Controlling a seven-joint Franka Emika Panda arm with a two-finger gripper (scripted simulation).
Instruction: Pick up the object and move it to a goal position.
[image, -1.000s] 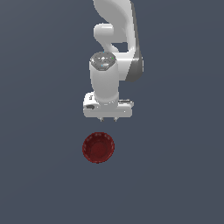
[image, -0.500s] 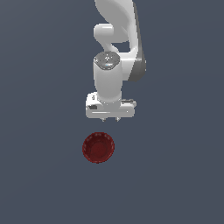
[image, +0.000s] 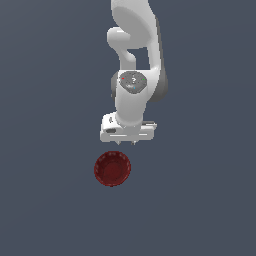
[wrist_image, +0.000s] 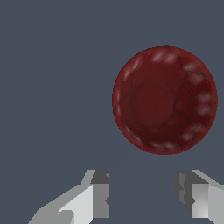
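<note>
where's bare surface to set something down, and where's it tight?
Bare grey surface surrounds the dark red bowl on every side: wide stretches toward both the exterior view's left and right, and below the bowl. The only crowded spot is the narrow strip between the bowl's rim and the open gripper above it.

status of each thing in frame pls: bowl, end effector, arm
bowl: upright, empty, resting on the floor, not held, clear of the fingers.
end effector: open, holding nothing, fingers on neither side of the bowl yet.
arm: reaching down, with the end effector just beyond the bowl in the exterior view.
</note>
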